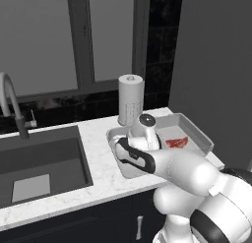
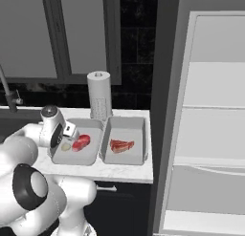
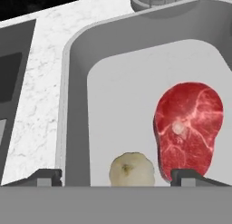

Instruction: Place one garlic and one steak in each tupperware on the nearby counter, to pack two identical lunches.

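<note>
Gripper [image 3: 116, 177] hung just above the left tupperware [image 2: 76, 158], fingers spread wide, holding nothing. Garlic [image 3: 131, 169] lay on the tub floor between the fingertips, just beside a round steak [image 3: 189, 128]. Right tupperware [image 2: 125, 156] sat against the first on the counter [image 1: 98, 183] and held a second steak [image 2: 121, 145]. Paper-towel roll [image 2: 99, 94] stood behind the tubs; sink [image 1: 39, 161] lay to the left.

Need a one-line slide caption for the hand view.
Open gripper above a grey tupperware on the marble counter, holding one garlic beside one steak.
</note>
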Controlling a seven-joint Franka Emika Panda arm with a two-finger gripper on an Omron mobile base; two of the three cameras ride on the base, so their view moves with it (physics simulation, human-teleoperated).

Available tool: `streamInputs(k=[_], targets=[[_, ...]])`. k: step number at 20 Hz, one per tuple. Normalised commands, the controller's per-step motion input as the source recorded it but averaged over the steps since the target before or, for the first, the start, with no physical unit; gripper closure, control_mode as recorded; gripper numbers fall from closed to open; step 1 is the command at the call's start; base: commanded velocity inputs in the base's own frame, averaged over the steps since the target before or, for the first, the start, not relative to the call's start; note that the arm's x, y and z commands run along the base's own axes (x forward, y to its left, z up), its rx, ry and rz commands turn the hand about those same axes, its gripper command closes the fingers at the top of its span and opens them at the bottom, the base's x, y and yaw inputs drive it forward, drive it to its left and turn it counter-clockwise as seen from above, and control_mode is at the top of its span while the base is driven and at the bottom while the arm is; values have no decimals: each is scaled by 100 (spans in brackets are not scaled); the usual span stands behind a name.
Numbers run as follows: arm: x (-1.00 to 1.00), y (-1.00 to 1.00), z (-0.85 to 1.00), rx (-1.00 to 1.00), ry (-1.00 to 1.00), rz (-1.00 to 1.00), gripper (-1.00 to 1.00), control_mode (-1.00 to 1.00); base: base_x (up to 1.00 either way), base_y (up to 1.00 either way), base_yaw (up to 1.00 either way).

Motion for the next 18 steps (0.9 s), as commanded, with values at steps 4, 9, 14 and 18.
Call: streamInputs(k=[4, 9, 14, 18], targets=[[-26, 0, 39, 0, 0, 0, -100, -100, 0, 0, 0], [-98, 0, 26, 0, -9, 0, -100, -100, 0, 0, 0], [-100, 0, 7, 0, -11, 0, -100, -100, 0, 0, 0], [0, 0, 0, 0, 0, 0, -100, 100, -100, -4, 0]])
